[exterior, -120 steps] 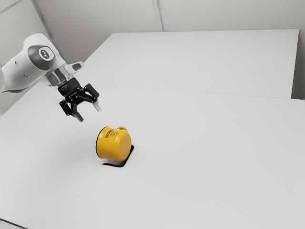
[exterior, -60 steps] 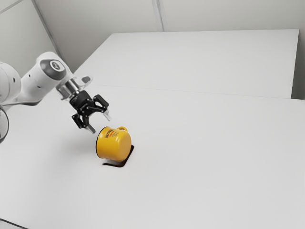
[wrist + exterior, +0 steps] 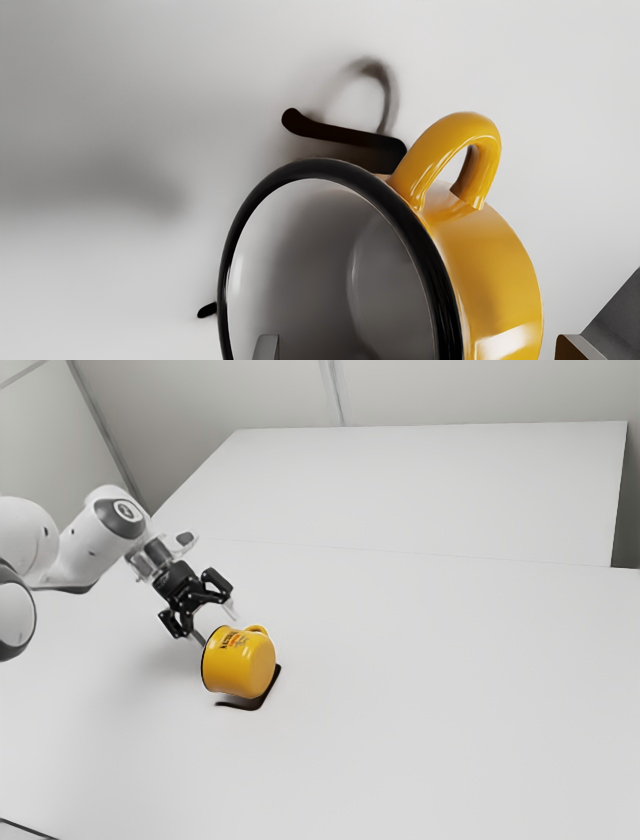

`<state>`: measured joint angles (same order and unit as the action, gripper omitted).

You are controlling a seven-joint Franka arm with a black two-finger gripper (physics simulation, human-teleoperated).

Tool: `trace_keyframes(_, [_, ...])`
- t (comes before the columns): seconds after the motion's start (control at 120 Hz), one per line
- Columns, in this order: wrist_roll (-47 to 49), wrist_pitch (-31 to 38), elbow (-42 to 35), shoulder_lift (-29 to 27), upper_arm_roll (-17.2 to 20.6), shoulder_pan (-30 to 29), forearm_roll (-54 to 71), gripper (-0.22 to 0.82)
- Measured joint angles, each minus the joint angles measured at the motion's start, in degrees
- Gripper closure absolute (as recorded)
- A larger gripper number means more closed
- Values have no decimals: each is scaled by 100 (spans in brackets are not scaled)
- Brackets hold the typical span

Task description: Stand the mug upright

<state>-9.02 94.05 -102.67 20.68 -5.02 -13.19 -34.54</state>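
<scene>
Exterior view: from the arm's side, set back, facing down across the white desk. Wrist view: close, facing into the yellow mug. Shared: mug, nearby desk.

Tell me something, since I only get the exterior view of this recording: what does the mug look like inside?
Observer: In the wrist view, the inside of the mug is smooth and pale, shaded grey.

Operator: Where do the gripper's fingertips lie against it?

Observer: The gripper has one fingertip showing against the mug's opening and the other off beyond its yellow outer wall.

Operator: Any shadow from the handle?

Observer: Yes, a looped one falls on the table near the handle.
</scene>
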Motion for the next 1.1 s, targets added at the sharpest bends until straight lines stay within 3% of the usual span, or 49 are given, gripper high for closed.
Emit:
trace_keyframes(0.392, [-61,150,-62,158,9,61,-540,0])
trace_keyframes(0.575, [-17,134,-52,168,10,62,-584,42])
trace_keyframes(0.675, [33,135,-34,161,22,64,-581,58])
trace_keyframes(0.833, [115,176,-12,141,35,225,-619,69])
trace_keyframes(1.1, [292,255,-60,-44,26,485,-463,75])
